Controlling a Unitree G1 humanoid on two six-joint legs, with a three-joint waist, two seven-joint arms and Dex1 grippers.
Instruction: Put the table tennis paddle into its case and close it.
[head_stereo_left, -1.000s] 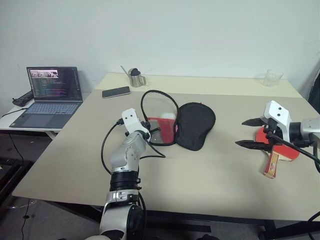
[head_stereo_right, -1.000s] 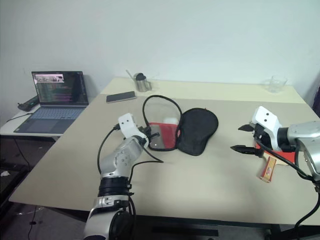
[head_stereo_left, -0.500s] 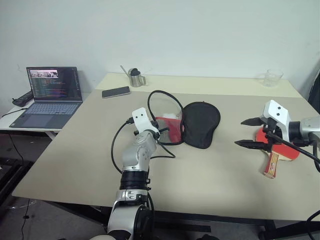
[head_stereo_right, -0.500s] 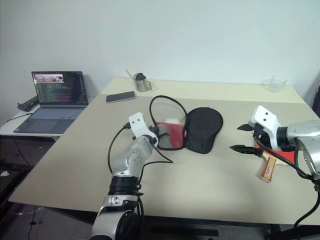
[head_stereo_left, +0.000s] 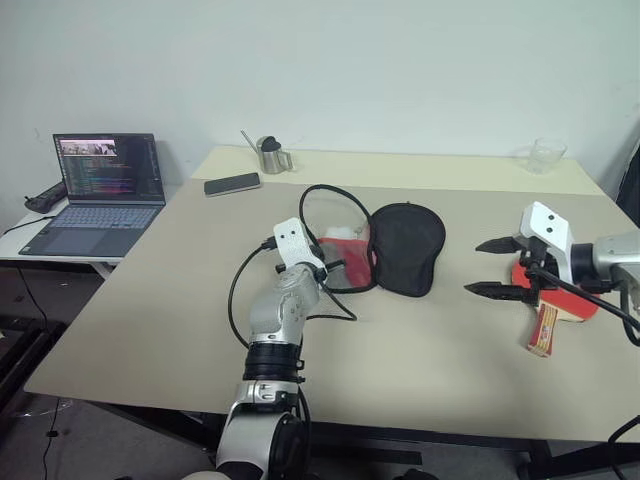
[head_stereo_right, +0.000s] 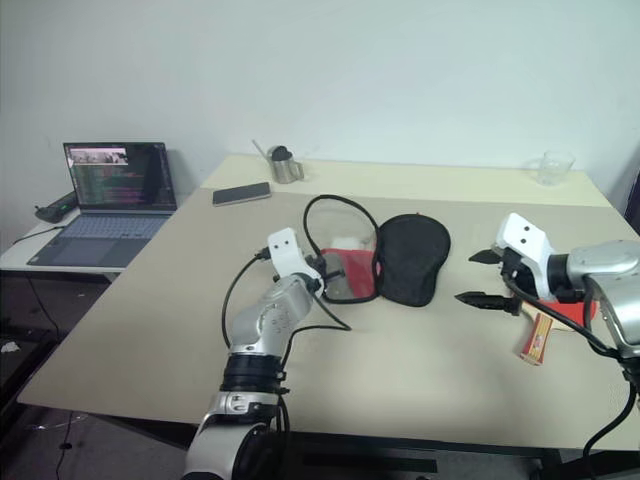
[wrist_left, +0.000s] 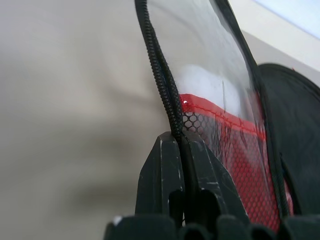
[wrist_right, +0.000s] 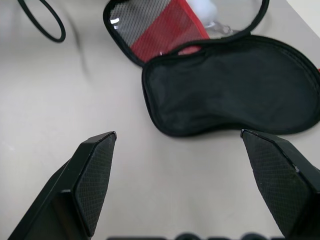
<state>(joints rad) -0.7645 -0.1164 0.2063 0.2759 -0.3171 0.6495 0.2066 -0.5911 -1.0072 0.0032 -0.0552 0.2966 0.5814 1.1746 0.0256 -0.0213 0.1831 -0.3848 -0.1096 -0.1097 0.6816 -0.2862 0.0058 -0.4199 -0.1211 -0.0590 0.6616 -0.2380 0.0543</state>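
At far left of the head view a laptop (head_stereo_left: 95, 190) sits open; a phone (head_stereo_left: 232, 184) and a metal cup (head_stereo_left: 270, 155) lie toward the table's (head_stereo_left: 420, 350) upper left. At center the left gripper (head_stereo_left: 327, 271) is clenched on the zipper edge of the case (head_stereo_left: 400, 248), which lies open with 1 half raised. At right the right gripper (head_stereo_left: 503, 266) hangs spread wide, grasping nothing, just left of the paddle (head_stereo_left: 550, 300) lying flat. A glass (head_stereo_left: 544, 156) stands upper right.
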